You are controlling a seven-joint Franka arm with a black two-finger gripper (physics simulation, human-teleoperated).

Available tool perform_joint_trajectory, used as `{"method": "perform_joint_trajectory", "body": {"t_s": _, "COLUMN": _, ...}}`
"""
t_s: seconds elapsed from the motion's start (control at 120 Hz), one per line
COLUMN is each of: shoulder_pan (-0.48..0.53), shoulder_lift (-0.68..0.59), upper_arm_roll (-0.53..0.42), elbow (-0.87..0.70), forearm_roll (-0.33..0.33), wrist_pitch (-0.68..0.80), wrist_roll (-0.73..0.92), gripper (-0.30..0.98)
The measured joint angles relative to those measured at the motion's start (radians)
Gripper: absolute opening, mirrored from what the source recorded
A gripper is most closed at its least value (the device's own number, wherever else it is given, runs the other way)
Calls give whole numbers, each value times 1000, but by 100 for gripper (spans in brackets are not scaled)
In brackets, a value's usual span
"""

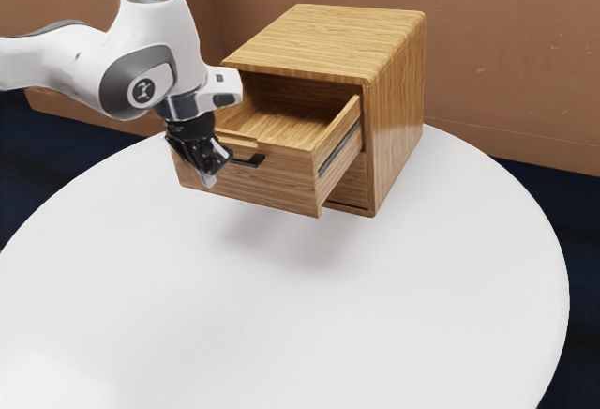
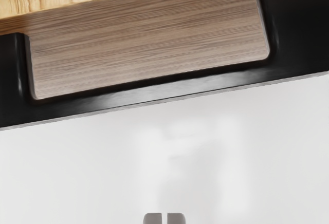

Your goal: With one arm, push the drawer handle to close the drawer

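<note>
Fingers (image 2: 152,218) nearly together and empty, the gripper (image 1: 209,180) stands by the black handle (image 1: 247,160), seemingly to push the open drawer (image 1: 272,185) inward.

Round white table (image 1: 281,334), wooden drawer cabinet (image 1: 396,118) standing on it

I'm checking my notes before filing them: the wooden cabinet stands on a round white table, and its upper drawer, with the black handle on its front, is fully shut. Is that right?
Not quite: the upper drawer is open, jutting well out of the cabinet, as the exterior view shows. The round white table and the black handle are right.
</note>
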Motion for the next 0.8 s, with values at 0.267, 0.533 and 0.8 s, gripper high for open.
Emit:
{"method": "perform_joint_trajectory", "body": {"t_s": 0.267, "shoulder_pan": -1, "shoulder_lift": 135, "upper_arm_roll": 1, "elbow": 150, "forearm_roll": 1, "wrist_pitch": 16, "wrist_roll": 56, "gripper": -10}}
{"method": "perform_joint_trajectory", "body": {"t_s": 0.533, "shoulder_pan": 2, "shoulder_lift": 279, "upper_arm_roll": 15, "elbow": 318, "forearm_roll": -3, "wrist_pitch": 25, "wrist_roll": 89, "gripper": -10}}
{"method": "perform_joint_trajectory", "body": {"t_s": 0.8, "shoulder_pan": 5, "shoulder_lift": 404, "upper_arm_roll": 20, "elbow": 474, "forearm_roll": -2, "wrist_pitch": 41, "wrist_roll": 120, "gripper": -10}}
